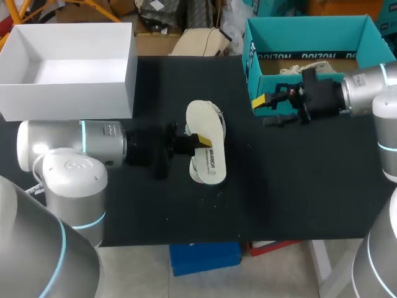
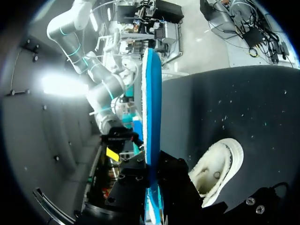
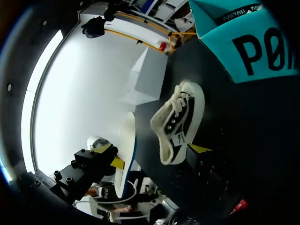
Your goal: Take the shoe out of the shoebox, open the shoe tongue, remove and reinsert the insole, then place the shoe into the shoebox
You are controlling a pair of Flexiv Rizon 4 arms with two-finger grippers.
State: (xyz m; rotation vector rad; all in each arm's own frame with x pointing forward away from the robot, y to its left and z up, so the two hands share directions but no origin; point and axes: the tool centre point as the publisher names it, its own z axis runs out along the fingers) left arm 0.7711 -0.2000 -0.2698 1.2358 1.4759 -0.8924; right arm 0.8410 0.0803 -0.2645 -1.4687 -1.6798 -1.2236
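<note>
A cream insole (image 1: 203, 119) with a blue underside (image 2: 152, 108) hangs well above the black table, with my left gripper (image 1: 197, 141) shut on it. Right under and beside it a black-and-white laced shoe (image 1: 209, 166) (image 3: 178, 123) (image 2: 216, 169) stands on its sole on the table. My right gripper (image 1: 270, 110) stands open in front of the teal shoebox (image 1: 310, 34), to the right of the shoe, holding nothing. In the right wrist view one of its yellow fingertips (image 3: 199, 149) shows near the shoe's sole, apart from it.
A white open box (image 1: 68, 93) stands at the back left corner. The teal shoebox's front wall (image 3: 243, 47) rises close beside my right gripper. The table's front edge runs below the shoe.
</note>
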